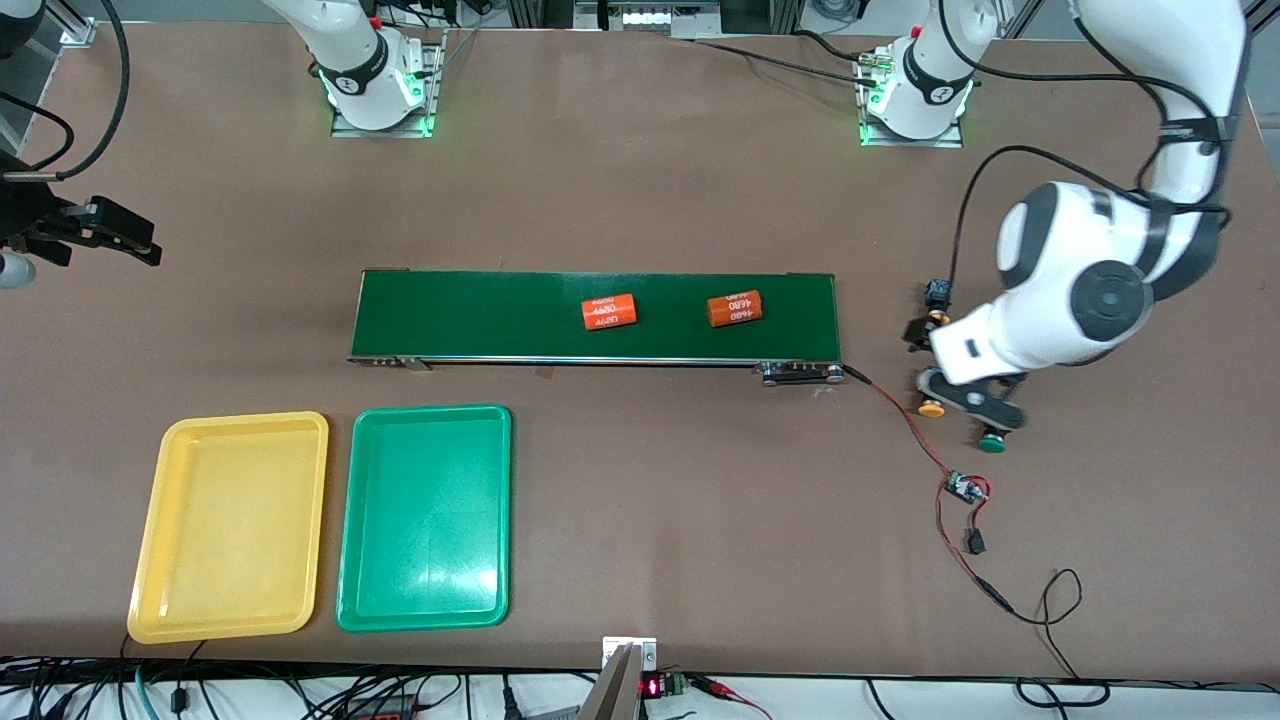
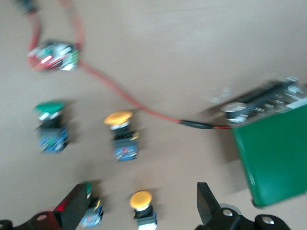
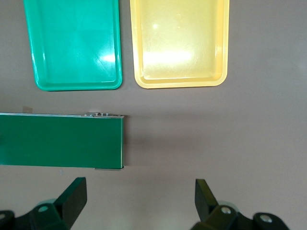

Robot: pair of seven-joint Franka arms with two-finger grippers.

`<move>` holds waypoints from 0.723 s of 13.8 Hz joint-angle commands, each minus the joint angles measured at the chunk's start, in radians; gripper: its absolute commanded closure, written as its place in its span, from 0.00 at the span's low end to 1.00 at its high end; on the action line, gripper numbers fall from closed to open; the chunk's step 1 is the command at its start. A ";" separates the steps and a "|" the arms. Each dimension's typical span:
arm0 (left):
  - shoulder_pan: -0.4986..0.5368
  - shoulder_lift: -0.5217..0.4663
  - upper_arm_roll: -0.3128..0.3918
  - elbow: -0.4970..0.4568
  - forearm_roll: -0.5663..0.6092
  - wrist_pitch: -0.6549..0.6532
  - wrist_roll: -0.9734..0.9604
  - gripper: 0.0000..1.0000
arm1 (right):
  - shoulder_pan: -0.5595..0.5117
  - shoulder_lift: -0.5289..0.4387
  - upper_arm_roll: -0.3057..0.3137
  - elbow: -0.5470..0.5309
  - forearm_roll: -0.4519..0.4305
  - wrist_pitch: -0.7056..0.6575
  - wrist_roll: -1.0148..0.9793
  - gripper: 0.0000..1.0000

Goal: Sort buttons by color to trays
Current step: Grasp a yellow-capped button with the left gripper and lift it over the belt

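- Yellow tray [image 1: 231,527] and green tray [image 1: 425,518]: two trays counted, side by side, nearer the front camera than the conveyor belt [image 1: 595,316], toward the right arm's end of the table. Nothing is seen in either.
- Right gripper [image 3: 139,196]: fingers spread wide, nothing held, parked over bare table near that end of the belt. The arm is judged to be waiting.
- Belt: two orange cylinders [image 1: 610,312] are carried on it. They are not task items.
- Buttons: four counted in the left wrist view, two yellow-capped [image 2: 118,118] [image 2: 141,199] and two green-capped [image 2: 50,107] [image 2: 88,189]. All are clustered on the table just off the belt's end, toward the left arm's end, beside a red wire [image 1: 905,425].
- Left gripper [image 2: 139,206]: fingers spread, nothing pinched, placed over the cluster with one yellow-capped button between the fingers.
- Progress: no button sorted yet. All four transfers are judged to be left, two per tray.
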 commanded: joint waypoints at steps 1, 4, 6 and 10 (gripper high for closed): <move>-0.027 0.015 0.059 -0.001 -0.023 -0.011 -0.209 0.00 | -0.006 -0.003 0.002 0.001 0.010 -0.010 -0.007 0.00; -0.027 0.087 0.066 -0.008 -0.011 0.063 -0.243 0.00 | -0.006 -0.003 0.002 0.001 0.009 -0.010 -0.007 0.00; -0.025 0.135 0.066 -0.037 -0.006 0.135 -0.196 0.00 | -0.001 -0.003 0.002 0.001 0.009 -0.010 -0.007 0.00; -0.014 0.168 0.066 -0.143 -0.013 0.357 -0.030 0.00 | -0.007 -0.002 0.002 0.001 0.009 -0.010 -0.007 0.00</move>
